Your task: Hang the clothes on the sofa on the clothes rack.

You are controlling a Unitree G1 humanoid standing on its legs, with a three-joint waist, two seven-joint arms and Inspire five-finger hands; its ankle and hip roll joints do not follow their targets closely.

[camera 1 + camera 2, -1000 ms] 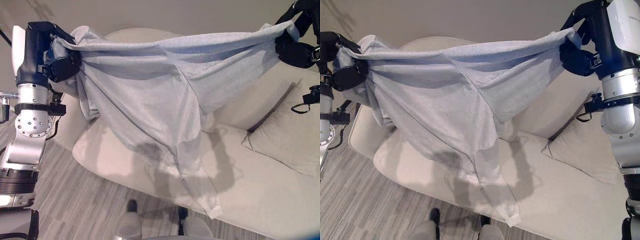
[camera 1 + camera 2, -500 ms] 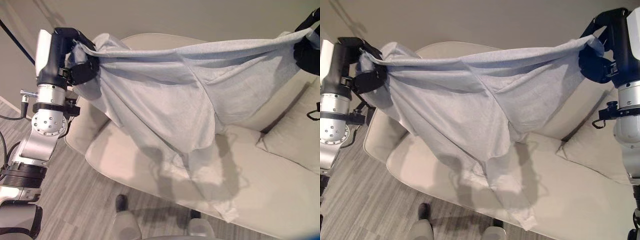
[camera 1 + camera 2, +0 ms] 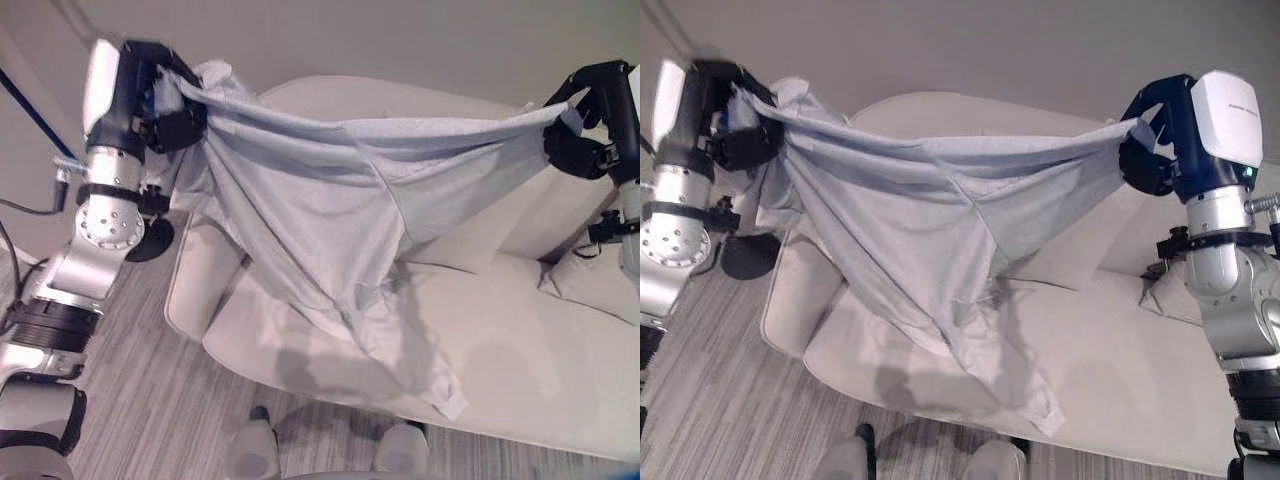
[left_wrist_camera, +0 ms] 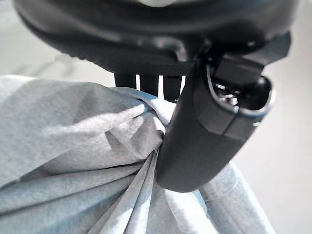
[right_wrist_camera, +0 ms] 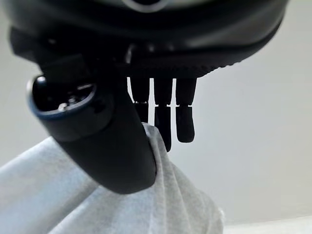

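We've got the garment (image 3: 330, 200) stretched above the sofa (image 3: 520, 350), left hand (image 3: 165, 105) and right hand (image 3: 1155, 140) each pinching a top corner so it hangs in loose folds. Lowest tip touches the sofa seat. No rack seen.

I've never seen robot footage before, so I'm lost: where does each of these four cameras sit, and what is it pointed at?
Left eye view: on the head, looking down at the sofa; both arms show.
Right eye view: beside it, same scene.
Left wrist view: along the left hand, pinching the garment.
Right wrist view: along the right hand, pinching it too.
All share the garment.
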